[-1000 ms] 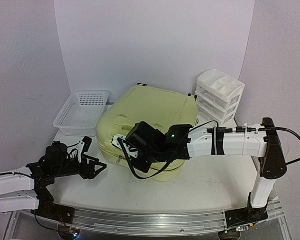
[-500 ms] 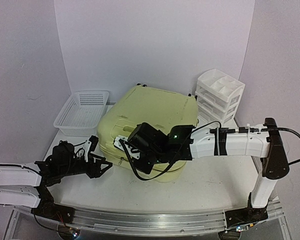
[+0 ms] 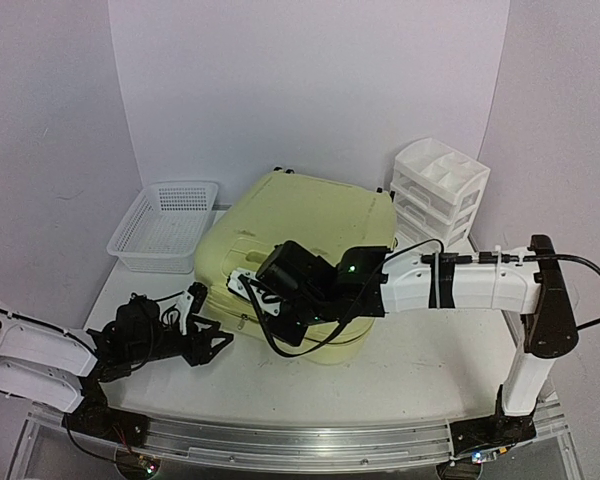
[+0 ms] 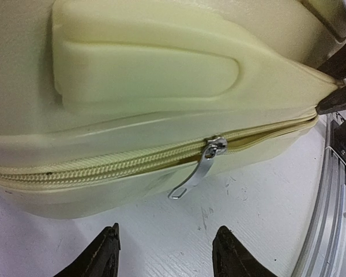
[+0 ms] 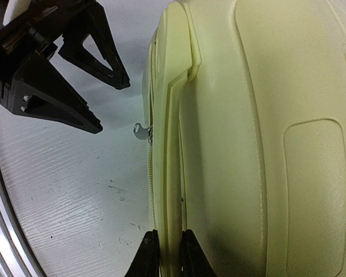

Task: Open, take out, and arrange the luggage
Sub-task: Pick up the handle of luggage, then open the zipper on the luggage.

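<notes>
Top external view: the luggage (image 3: pixel 310 210) lies flat and partly unzipped on the counter (image 3: pixel 420 365). A white mesh basket (image 3: pixel 165 225) stands just off the luggage's far left corner, and a white drawer organizer (image 3: pixel 440 185) stands beside its far right corner. The left tool (image 3: pixel 218 347) sits low at the luggage's near left corner. The right tool (image 3: pixel 242 285) meets the near edge of the luggage shell.

Left wrist view: the left tool (image 4: pixel 167 254) is released, its fingers (image 4: pixel 106 251) apart with nothing between them. The luggage (image 4: pixel 144 69) lies directly ahead of the tool. Its zipper pull (image 4: pixel 199 170) hangs from the seam, ahead of the gap and clear of both fingers. Risk: the pull is thin, flat and angled against the shell, so a closing pinch may slide off it or catch the zipper tape instead. A draw not aligned with the seam could jam the slider.

Right wrist view: the right tool (image 5: pixel 168 254) is clenched on the luggage's seam rim, with pale shell filling the gap between its fingers. The left tool (image 5: pixel 111 107) stands beside the seam, near the zipper pull (image 5: pixel 141 131) but not touching it. Risk: the hold is narrow and sits on a smooth rounded rim. If it slips, the luggage (image 5: pixel 265 115) would likely shift on the counter when the zipper is drawn.
</notes>
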`<state>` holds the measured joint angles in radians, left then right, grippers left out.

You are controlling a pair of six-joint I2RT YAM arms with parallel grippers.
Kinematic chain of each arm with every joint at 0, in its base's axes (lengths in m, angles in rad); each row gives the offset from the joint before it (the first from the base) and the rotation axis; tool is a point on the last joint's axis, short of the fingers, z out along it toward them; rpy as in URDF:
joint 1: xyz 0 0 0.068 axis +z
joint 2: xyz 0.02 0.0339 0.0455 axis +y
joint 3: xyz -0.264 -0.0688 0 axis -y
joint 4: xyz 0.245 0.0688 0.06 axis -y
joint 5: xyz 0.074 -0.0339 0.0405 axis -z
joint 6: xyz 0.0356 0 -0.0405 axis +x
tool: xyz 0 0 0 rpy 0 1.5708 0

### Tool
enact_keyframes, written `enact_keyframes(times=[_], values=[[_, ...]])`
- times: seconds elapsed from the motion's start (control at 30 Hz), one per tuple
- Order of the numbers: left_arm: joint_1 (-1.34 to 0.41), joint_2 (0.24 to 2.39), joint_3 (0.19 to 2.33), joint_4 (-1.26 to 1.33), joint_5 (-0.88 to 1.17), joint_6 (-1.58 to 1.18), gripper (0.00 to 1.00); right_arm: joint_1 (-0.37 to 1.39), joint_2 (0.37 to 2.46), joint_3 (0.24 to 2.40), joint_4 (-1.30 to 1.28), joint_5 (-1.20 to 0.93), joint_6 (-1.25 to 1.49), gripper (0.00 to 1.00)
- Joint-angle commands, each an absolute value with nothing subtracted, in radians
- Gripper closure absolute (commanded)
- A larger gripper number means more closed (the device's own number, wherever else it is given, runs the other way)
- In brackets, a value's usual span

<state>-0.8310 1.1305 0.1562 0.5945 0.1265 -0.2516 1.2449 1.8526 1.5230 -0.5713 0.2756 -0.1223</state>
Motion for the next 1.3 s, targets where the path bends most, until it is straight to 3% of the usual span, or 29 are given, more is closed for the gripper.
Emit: enact_keyframes(times=[0.0,0.5,0.87,1.27], values=[[-0.847,1.133,0.155,0.692,0.102,-0.223,0.45,1.242,1.729,1.632,-0.408,0.382,-0.039,1.00],[-0.848,1.083,0.135,0.730,0.010,-0.211,0.43,1.171,1.941,1.869,-0.465,0.286,-0.053,1.00],[-0.848,1.195,0.150,0.843,-0.059,-0.192,0.46,1.164,1.954,1.991,-0.537,0.223,-0.021,1.00],[-0.848,1.402,0.217,1.084,-0.089,-0.040,0.47,1.164,1.928,1.981,-0.546,0.185,-0.008,1.00]])
